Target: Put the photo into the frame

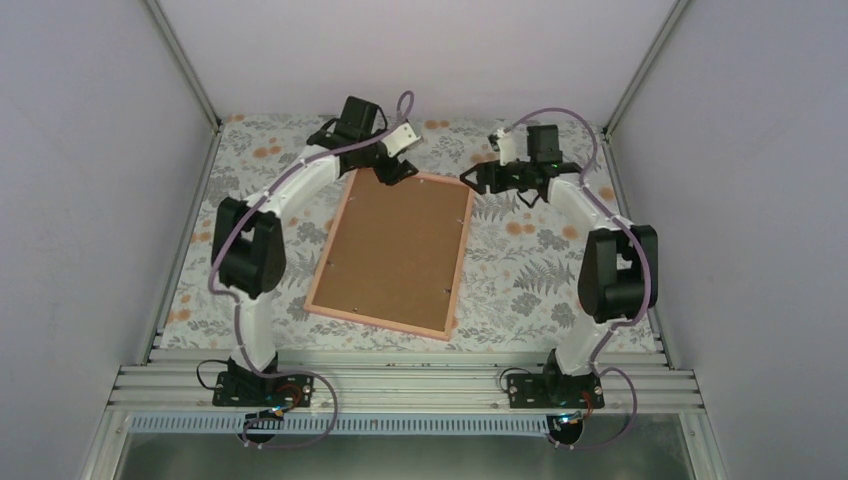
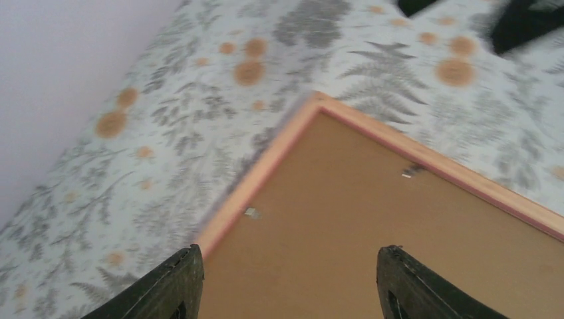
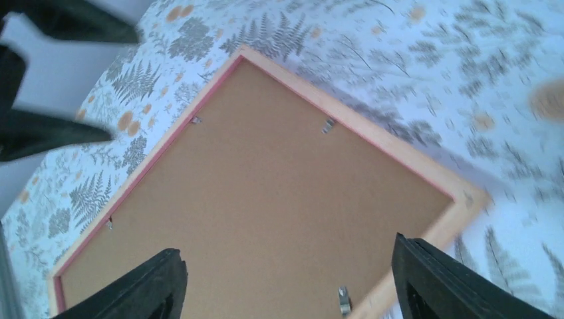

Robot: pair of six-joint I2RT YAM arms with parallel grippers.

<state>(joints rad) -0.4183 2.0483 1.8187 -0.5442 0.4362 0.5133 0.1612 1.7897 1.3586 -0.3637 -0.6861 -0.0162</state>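
The pink frame (image 1: pixel 330 243) lies face down in the middle of the table, with its brown backing board (image 1: pixel 395 245) set in it. Small metal tabs (image 3: pixel 328 124) sit along the inner edge. The photo is hidden or out of view. My left gripper (image 1: pixel 393 170) is open and empty over the middle of the frame's far edge. My right gripper (image 1: pixel 478 180) is open and empty just beyond the far right corner (image 3: pixel 469 198). The backing board also shows in the left wrist view (image 2: pixel 372 219) and the right wrist view (image 3: pixel 266 212).
A floral cloth (image 1: pixel 520 280) covers the table. White walls (image 1: pixel 90 200) close in the left, right and back. An aluminium rail (image 1: pixel 400 385) runs along the near edge by the arm bases.
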